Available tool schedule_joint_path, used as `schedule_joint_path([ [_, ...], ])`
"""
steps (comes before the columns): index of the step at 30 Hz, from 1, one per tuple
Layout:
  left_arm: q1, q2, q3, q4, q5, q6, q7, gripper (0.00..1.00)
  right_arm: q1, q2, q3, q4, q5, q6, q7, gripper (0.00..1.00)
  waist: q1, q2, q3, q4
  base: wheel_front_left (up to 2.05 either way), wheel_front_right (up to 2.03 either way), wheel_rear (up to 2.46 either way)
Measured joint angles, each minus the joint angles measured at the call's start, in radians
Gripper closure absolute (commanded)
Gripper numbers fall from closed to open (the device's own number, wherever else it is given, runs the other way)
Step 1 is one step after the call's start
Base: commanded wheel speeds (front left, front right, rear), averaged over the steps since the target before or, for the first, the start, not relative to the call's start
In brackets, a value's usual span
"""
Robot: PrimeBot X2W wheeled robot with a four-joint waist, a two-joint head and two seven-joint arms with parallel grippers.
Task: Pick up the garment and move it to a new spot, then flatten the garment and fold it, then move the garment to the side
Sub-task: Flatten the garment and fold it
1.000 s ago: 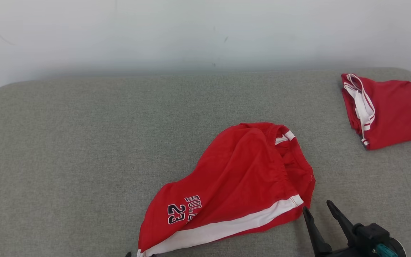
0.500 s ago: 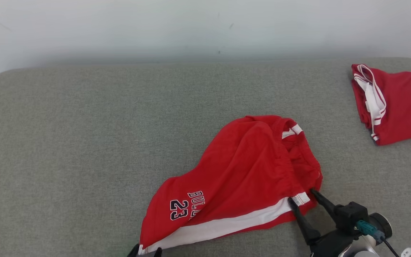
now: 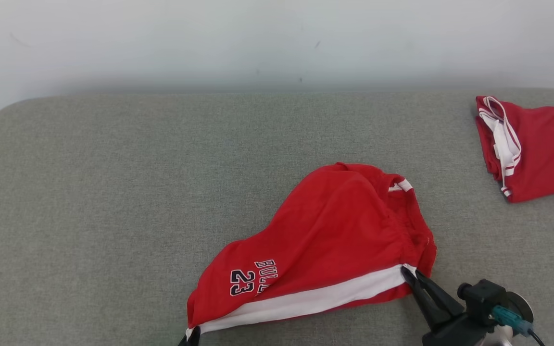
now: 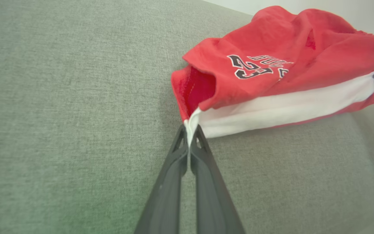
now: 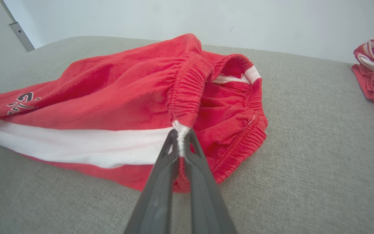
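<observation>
Eyes on the red shorts first: heaped in a soft mound on the grey padded surface, right of middle and close to the near edge, number print facing up, white side stripe running along the front. Pinched at both ends of that stripe. At the leg-hem end, caught thin between the pressed-together fingers of the left gripper. At the waistband end, nipped by the right gripper, closed tight on the corner of the elastic. Looks like a two-corner hold, chosen to pull the side seam taut on the lift and let the rest hang open instead of bunching. Not yet off the surface. Further out, well apart at the far right, a second red garment, roughly folded, out of the way of the work.
</observation>
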Motion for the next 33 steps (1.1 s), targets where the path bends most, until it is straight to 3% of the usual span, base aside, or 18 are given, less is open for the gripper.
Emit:
schedule_joint_path([
  [8,0.044,0.000,0.063,-0.061,0.006,0.000,0.000,1.00,0.093,-0.015,-0.033,-0.114,0.028,0.000,0.000,1.00,0.0000,0.0000,-0.015,-0.010,0.00,0.00,0.00],
  [15,0.041,0.002,0.035,-0.007,0.010,0.000,0.000,1.00,0.116,-0.016,0.020,-0.111,0.067,0.000,0.000,0.99,-0.0001,0.0000,-0.019,-0.021,0.00,0.00,0.00],
  [16,0.040,0.003,0.030,0.008,0.007,0.000,0.000,1.00,0.116,-0.016,0.029,-0.108,0.072,0.000,0.000,0.60,0.0000,0.0000,-0.019,-0.023,0.00,0.00,0.00],
  [17,0.040,0.003,0.025,0.015,0.005,0.000,0.000,0.91,0.116,-0.017,0.037,-0.105,0.077,0.000,0.000,0.04,0.0000,0.0000,-0.020,-0.025,0.00,0.00,0.00],
  [18,0.037,0.002,0.024,0.018,0.004,0.000,0.000,0.25,0.114,-0.019,0.049,-0.098,0.086,0.000,0.000,0.00,0.0000,0.0000,-0.020,-0.027,0.00,0.00,0.00],
  [19,0.035,0.002,0.025,0.020,0.004,0.000,0.000,0.00,0.112,-0.023,0.061,-0.093,0.095,0.000,0.001,0.00,0.0000,0.0000,-0.021,-0.029,0.00,0.00,0.00],
  [27,0.024,0.031,-0.003,0.021,-0.001,0.000,0.000,0.00,0.067,-0.089,0.144,-0.076,0.148,0.000,0.035,0.00,0.0000,0.0000,-0.017,-0.024,0.00,0.00,0.00],
  [33,-0.023,0.075,-0.113,0.061,-0.052,0.000,0.000,0.00,0.021,-0.160,0.231,-0.082,0.206,0.000,0.072,0.00,0.0000,0.0000,-0.008,-0.012,0.00,0.00,0.00],
])
